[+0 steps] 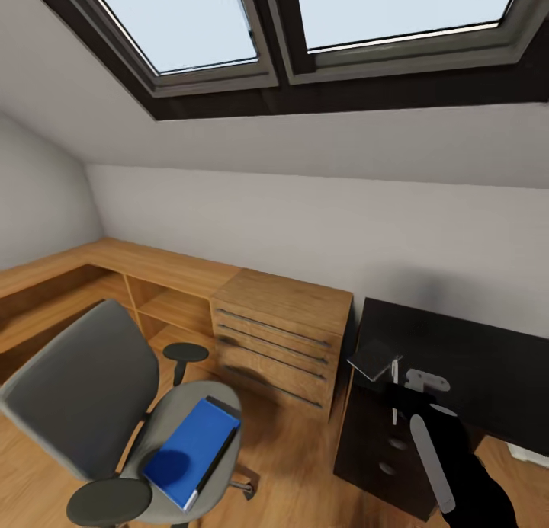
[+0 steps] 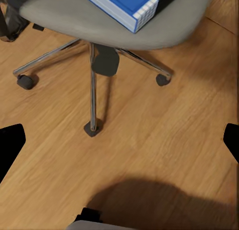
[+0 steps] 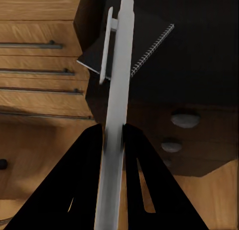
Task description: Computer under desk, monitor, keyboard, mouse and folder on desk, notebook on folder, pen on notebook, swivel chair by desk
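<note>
The right gripper (image 3: 113, 140) is clamped on the pen (image 3: 115, 105), whose tip points over the notebook (image 3: 137, 46) at the desk (image 1: 457, 360) corner just ahead. The left gripper's state cannot be told; the folder (image 1: 191, 452) lies on the swivel chair (image 1: 84, 391).

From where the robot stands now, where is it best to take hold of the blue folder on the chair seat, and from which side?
Probably at the folder's near corner, which lies just inside the seat's front rim in the left wrist view. It lies flat on the swivel chair, so come level from the front, one claw finger above and one below.
</note>
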`<state>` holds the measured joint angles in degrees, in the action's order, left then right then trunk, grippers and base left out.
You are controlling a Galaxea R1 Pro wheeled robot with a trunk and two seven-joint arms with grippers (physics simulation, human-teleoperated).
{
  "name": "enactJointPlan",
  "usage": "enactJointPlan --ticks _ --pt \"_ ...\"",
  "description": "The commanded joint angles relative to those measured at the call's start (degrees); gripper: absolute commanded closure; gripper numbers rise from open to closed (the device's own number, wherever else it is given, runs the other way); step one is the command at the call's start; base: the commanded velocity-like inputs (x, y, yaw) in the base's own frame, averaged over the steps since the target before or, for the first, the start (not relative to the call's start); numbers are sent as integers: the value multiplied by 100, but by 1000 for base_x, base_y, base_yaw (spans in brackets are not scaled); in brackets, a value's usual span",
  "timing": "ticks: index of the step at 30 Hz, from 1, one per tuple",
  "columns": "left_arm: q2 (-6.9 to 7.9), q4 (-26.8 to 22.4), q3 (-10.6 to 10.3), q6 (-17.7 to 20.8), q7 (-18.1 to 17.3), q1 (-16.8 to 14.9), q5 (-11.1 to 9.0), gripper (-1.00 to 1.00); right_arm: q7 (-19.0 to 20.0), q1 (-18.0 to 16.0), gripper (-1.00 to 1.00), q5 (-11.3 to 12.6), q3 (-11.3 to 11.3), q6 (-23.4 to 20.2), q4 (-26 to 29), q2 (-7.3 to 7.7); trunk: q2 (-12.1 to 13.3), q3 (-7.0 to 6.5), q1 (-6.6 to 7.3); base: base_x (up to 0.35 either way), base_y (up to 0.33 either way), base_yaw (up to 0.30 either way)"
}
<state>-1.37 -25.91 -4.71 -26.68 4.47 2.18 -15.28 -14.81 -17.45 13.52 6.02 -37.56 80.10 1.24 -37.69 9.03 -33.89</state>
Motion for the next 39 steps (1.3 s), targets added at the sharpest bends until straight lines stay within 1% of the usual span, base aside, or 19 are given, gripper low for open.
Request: enactJointPlan --ticks 1,9,16,19,24,29,36,39 --pt "4 -11 -48 -12 46 2 -36 -100 -39 -4 100 72 -4 -14 5 4 -7 8 -2 0 -169 -98" --pt "5 -11 -48 -12 45 2 -36 -100 -39 -4 100 71 15 -11 -79 6 -7 8 -2 0 -266 -27" --pt "5 -11 -48 -12 45 2 -36 -100 -40 -4 100 64 255 5 -198 12 -7 8 -2 0 -301 -2" --pt "0 -11 -48 -12 45 2 -36 -100 -39 -4 100 63 305 20 -245 15 -7 8 -2 0 -303 0" --pt "0 -11 -48 -12 45 2 -36 -100 -31 -4 100 63 325 37 -262 16 -7 8 -2 0 -272 0" --pt "1 -11 -48 -12 45 2 -36 -100 -1 -4 100 63 335 48 -345 31 -7 8 -2 32 -85 0" --pt "0 -11 -48 -12 45 2 -36 -100 13 -4 100 59 345 101 -629 63 -7 8 -2 208 -10 0" --pt "-2 -11 -48 -12 45 2 -36 -100 13 -4 100 59 347 178 -849 132 -7 8 -2 267 -1 0"
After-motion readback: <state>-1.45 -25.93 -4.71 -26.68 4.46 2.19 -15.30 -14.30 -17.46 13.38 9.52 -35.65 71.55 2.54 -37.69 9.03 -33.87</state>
